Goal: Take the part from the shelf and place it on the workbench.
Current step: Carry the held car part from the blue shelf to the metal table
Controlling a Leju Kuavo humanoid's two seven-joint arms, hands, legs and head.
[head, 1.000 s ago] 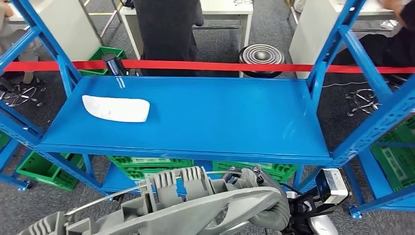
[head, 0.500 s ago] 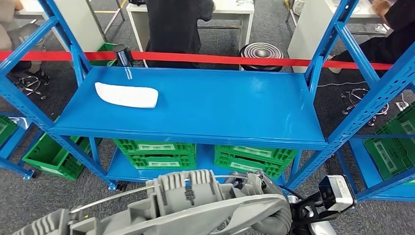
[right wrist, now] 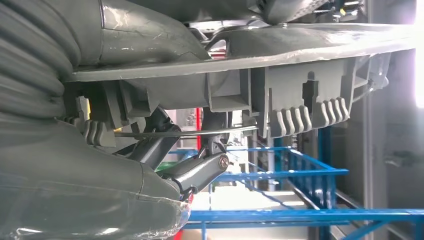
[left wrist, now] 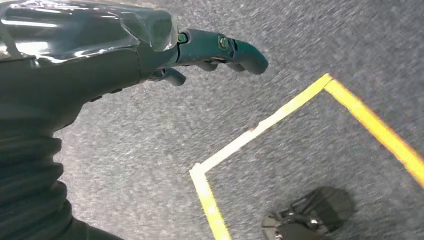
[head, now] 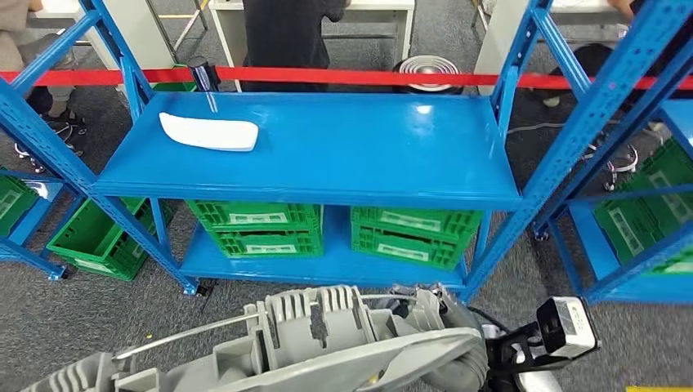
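The long grey ribbed plastic part (head: 327, 343) sat low in the frame, gripped underneath by the right hand (right wrist: 165, 165), fingers curled onto its ribs. The left hand (left wrist: 200, 55) hung loose over the carpet, holding nothing. The risk, judged from here: a one-sided grip on such a long piece could let it tip or snag the blue metal shelf (head: 327, 155).

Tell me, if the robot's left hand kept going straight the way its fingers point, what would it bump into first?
Probably nothing but the grey carpet. The left hand holds nothing, and the left wrist view shows bare floor past its fingers, with yellow tape to one side. Depth is hard to judge.
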